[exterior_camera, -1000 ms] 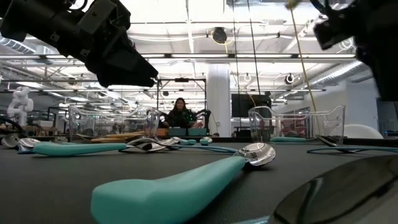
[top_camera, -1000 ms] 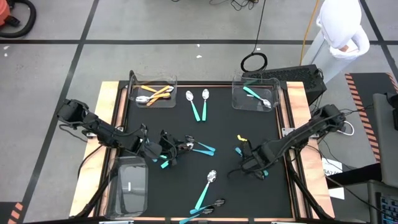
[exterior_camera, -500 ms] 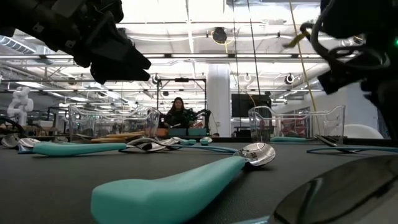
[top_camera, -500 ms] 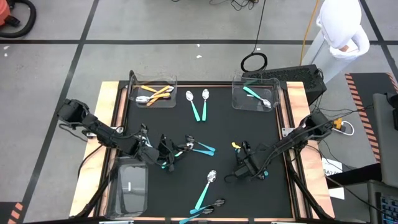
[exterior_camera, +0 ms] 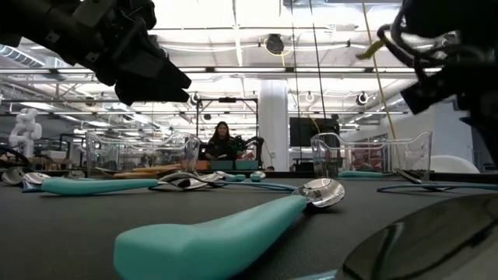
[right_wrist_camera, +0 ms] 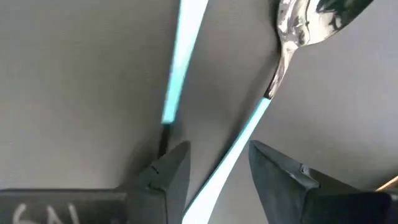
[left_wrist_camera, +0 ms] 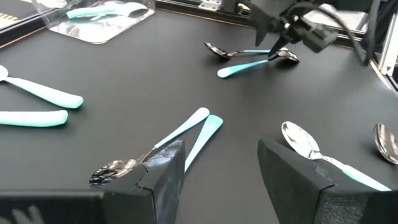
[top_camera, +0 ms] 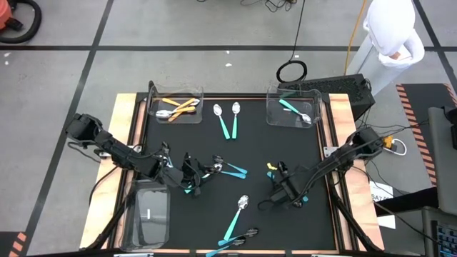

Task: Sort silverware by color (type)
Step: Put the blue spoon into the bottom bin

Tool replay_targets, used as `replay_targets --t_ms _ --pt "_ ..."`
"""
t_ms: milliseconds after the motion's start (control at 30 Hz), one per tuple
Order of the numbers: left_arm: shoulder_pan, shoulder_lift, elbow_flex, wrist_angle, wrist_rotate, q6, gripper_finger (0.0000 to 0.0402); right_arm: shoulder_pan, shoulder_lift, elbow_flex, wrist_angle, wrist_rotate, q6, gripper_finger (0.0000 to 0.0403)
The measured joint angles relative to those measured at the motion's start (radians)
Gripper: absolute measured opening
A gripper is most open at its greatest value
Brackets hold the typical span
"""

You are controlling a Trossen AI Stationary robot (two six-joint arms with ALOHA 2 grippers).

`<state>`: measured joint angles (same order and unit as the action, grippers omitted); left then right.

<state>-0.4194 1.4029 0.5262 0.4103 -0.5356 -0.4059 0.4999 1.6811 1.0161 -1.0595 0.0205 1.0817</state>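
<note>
Silverware lies scattered over the black mat [top_camera: 300, 143], and both grippers are down among it with nothing held. The right gripper [right_wrist_camera: 214, 165] has its fingers parted, straddling the slim handle of a blue-handled spoon [right_wrist_camera: 249, 127]; in its wrist view the shiny bowl lies ahead of the fingertips, so the spoon's long axis runs lengthwise through the gap rather than across it, and a second blue handle [right_wrist_camera: 183, 56] lies just beside, roughly parallel. From above, this gripper [top_camera: 280, 191] sits right of the mat's centre, with a small orange piece [top_camera: 270, 166] near it. The left gripper [left_wrist_camera: 221, 165] is also spread wide and empty, poised by a pair of blue-handled spoons [left_wrist_camera: 186, 134] whose handles point away from it at a slant; from above it [top_camera: 191, 178] sits left of centre. Judging by this, the step in hand is the pick of a blue spoon by the right arm, while the left arm waits. The right gripper's next move seems to call for turning or shifting so the fingers pinch across the handle, then closing and lifting toward the empty clear bin at the front left. The bin with orange spoons [top_camera: 178, 107] stands at the far left; two teal spoons [top_camera: 228, 120] lie between the bins, and another [top_camera: 235, 223] near the front edge.
</note>
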Motion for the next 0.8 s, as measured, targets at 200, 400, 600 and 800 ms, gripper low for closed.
replay_targets --t_ms 200,400,600,800 --pt "0.0 0.0 0.0 0.0 0.0 -0.006 0.0202 0.013 -0.064 0.0 0.023 0.0 0.006 0.016" --pt "-0.002 0.011 0.0 0.002 0.0 -0.007 0.0202 0.034 -0.074 0.0 0.189 -0.022 0.0 0.016" --pt "-0.002 0.05 0.0 0.009 0.004 -0.009 0.0202 0.051 -0.07 0.0 0.115 0.03 0.042 0.016" --pt "-0.002 0.064 0.0 0.032 0.012 -0.009 0.0202 0.059 -0.071 0.001 0.096 0.031 0.05 0.016"
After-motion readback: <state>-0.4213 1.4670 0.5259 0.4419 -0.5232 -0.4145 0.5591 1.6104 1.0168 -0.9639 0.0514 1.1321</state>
